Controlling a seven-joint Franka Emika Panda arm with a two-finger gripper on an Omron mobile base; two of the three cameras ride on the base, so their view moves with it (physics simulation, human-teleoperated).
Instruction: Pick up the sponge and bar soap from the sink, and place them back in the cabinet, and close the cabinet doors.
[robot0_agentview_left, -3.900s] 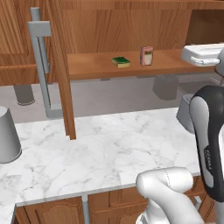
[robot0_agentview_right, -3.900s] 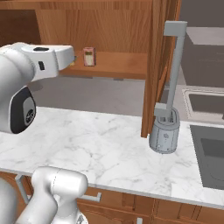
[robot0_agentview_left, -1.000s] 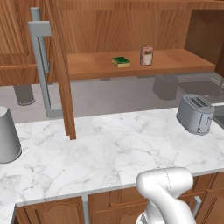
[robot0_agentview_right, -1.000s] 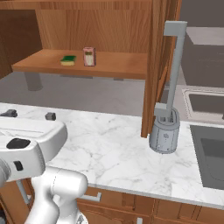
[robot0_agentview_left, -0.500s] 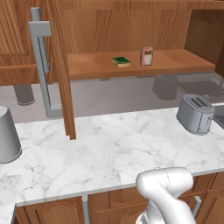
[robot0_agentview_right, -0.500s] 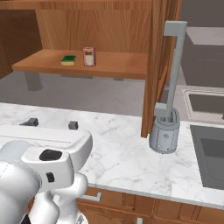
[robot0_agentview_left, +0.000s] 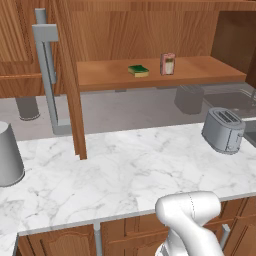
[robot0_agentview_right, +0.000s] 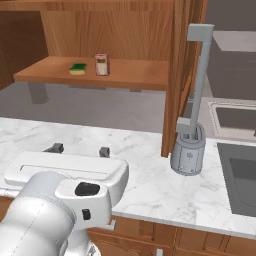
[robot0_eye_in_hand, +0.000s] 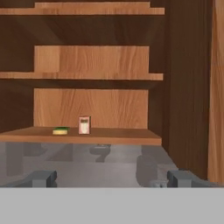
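Landmark: the cabinet (robot0_agentview_left: 150, 30) shelf (robot0_agentview_left: 210, 72).

1. Left cabinet door (robot0_agentview_left: 70, 95): stands wide open, edge-on left of the shelf, with its grey bar handle (robot0_agentview_left: 47, 75) further left. The panel is rigid; judged best pushed on its broad face or hooked by the handle.
2. Sponge (robot0_agentview_left: 138, 70): lies flat on the shelf. Likely soft and light.
3. Bar soap (robot0_agentview_left: 167, 64): stands upright on the shelf just right of the sponge, apart from it. Likely hard and slippery.
4. Right cabinet door (robot0_agentview_right: 177, 75): open, right of the shelf.
5. Gripper (robot0_agentview_right: 77, 149): empty, fingers spread wide, low over the counter (robot0_agentview_left: 125, 175) in front of the shelf.

Change: earlier the hand sat higher, near shelf height; it has since come down. Sponge, soap and doors are unmoved.
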